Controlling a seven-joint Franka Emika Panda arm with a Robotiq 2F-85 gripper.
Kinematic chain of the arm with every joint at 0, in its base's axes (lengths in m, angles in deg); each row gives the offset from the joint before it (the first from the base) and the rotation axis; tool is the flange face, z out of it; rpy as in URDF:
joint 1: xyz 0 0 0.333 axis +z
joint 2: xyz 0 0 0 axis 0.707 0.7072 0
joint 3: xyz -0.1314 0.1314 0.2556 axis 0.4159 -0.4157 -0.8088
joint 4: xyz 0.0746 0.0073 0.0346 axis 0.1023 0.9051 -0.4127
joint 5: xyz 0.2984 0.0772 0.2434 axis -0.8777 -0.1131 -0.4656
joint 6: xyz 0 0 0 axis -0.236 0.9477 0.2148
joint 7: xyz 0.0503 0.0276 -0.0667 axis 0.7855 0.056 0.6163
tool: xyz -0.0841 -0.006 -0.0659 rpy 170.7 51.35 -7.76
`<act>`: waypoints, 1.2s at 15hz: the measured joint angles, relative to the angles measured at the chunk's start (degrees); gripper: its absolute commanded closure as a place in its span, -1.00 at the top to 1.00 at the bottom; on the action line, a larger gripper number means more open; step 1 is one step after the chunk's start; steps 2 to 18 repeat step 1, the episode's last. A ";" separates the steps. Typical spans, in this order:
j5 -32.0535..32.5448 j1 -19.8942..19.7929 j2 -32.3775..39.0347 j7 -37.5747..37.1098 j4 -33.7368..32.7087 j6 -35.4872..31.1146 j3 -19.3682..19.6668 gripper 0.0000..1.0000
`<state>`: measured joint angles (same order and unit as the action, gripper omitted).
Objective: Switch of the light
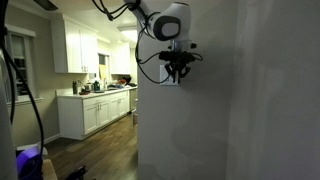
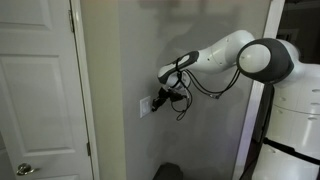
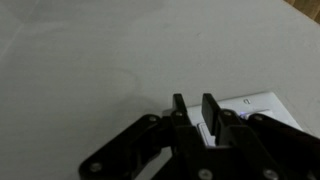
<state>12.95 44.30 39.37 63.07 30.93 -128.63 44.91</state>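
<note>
Switch plate [image 3: 256,106] — white, rectangular, fixed flat on a plain grey wall [image 3: 90,50]. In the wrist view it sits just beyond and to one side of the fingertips. A small dark mark near its upper edge is too small to read.

Fingers [image 3: 209,108] — black, two, standing parallel and drawn nearly closed, with only a narrow gap between them and nothing gripped. Their tips are at the plate. Whether they touch the switch itself cannot be told.

Arm [image 2: 225,55] — white, with black cable looping beneath it. In an exterior view it reaches across to the wall [image 2: 115,60], the fingers [image 2: 160,99] just beside the plate [image 2: 147,105]. In an exterior view the fingers [image 1: 178,72] hang at the plate [image 1: 168,79] near the wall's corner edge.

Door [image 2: 40,90] — white, panelled, shut, with a round knob [image 2: 25,169] low down on the side away from the wall.

Kitchen cabinets [image 1: 75,45] — white upper and lower units, well behind the wall, with small items on the counter [image 1: 95,93] too dim to name. The floor [image 1: 95,155] is dark wood.

No brand or label is readable in any view.
</note>
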 measured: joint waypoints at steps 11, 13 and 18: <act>0.00 0.00 0.00 0.00 0.00 0.00 0.00 -0.48; 0.00 0.00 0.00 0.00 0.00 0.00 0.00 -0.48; 0.00 0.00 0.00 0.00 0.00 0.00 0.00 -0.48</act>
